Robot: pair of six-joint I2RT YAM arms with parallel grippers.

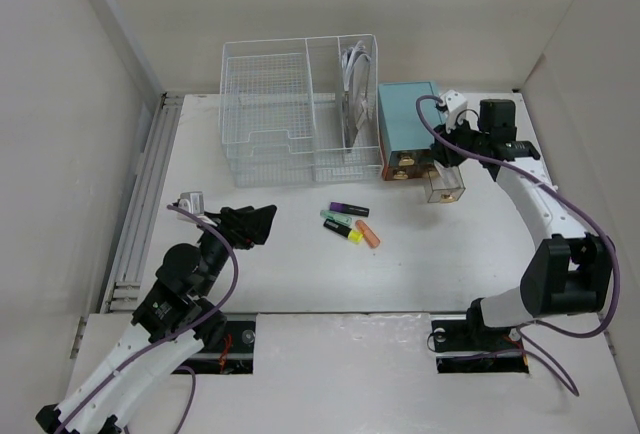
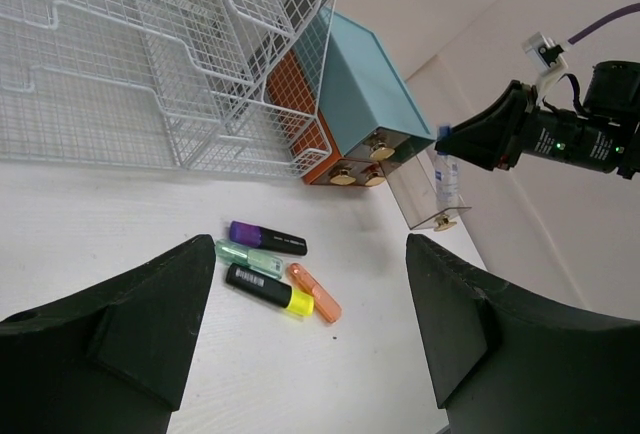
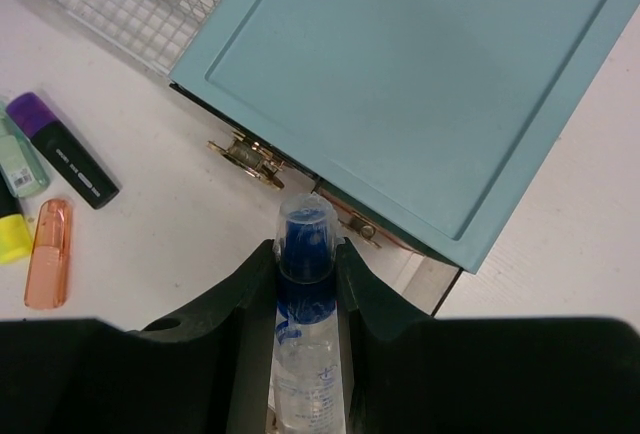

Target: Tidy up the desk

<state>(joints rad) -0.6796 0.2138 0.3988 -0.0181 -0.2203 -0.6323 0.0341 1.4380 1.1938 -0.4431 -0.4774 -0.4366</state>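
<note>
On the white desk a purple, a green, a yellow-tipped black and an orange highlighter lie close together. My left gripper hovers just left of them, open and empty; in its wrist view the highlighters lie ahead between the wide fingers. My right gripper is shut on a small clear bottle with a blue cap, held cap-up over the clear drawer pulled out of the teal drawer box.
A white wire basket organizer stands at the back, touching the teal box's left side, with white cables in its right compartment. Pale walls close in the left, back and right. A metal rail runs along the desk's left edge.
</note>
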